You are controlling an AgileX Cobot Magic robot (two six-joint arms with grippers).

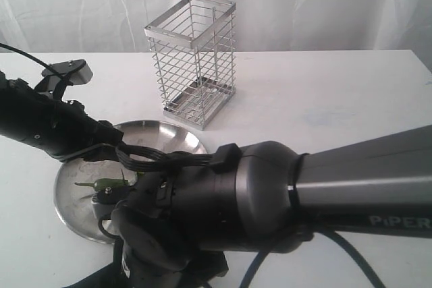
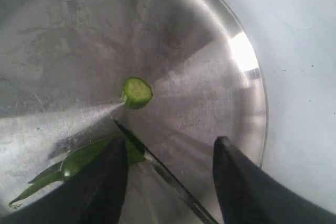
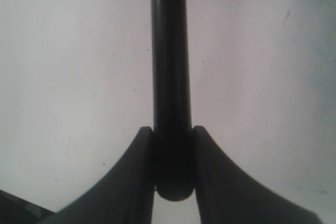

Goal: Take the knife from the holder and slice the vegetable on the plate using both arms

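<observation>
The plate (image 2: 63, 35) is shiny brushed steel, the basket (image 1: 170, 34) bright silver wire, the pepper (image 2: 84, 157) glossy green, the knife (image 3: 170, 77) matt black, and the table (image 1: 337, 92) smooth matt white.

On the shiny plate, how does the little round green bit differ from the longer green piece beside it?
The round slice is a short disc showing its pale cut face; the chili is long and tapers to a thin stem. The slice lies in the open, while the chili is partly hidden behind one jaw of the left gripper, with the knife blade at its cut end. Both are green and rest on the plate.
</observation>
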